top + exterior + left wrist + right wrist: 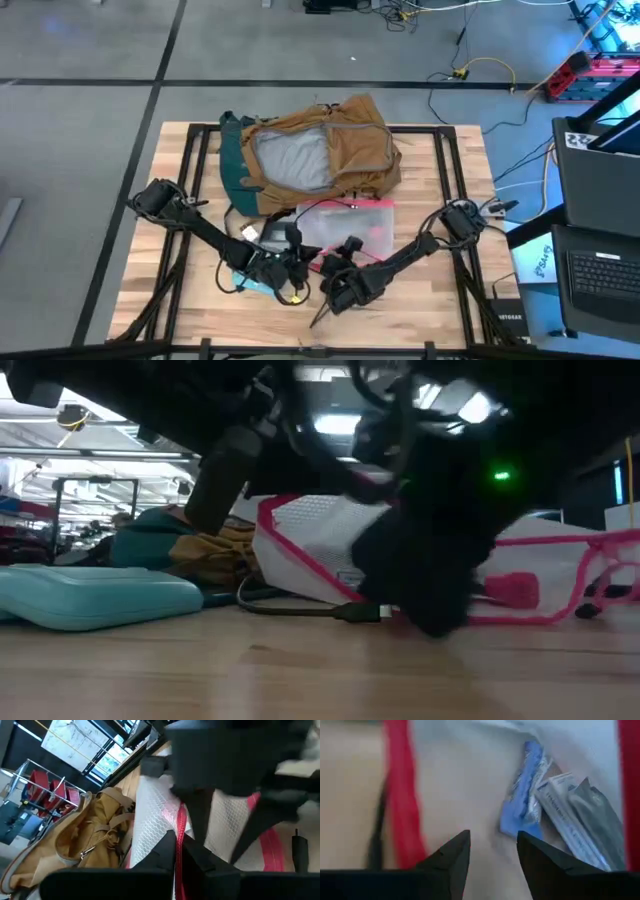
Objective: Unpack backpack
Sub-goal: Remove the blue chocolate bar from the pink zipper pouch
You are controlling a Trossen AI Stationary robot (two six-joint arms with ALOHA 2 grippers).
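Near table front edge, both claws work clear pink-edged pouch. Right claw slightly parted, empty, over pouch. Left claw alongside, grip state cannot tell. Backpack open at far table side. Step: handling removed pouch. Next likely: set pouch aside.

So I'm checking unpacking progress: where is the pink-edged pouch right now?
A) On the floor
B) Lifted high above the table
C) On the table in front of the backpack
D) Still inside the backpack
C: the high view shows the pouch lying on the table just in front of the open backpack, between the two arms.
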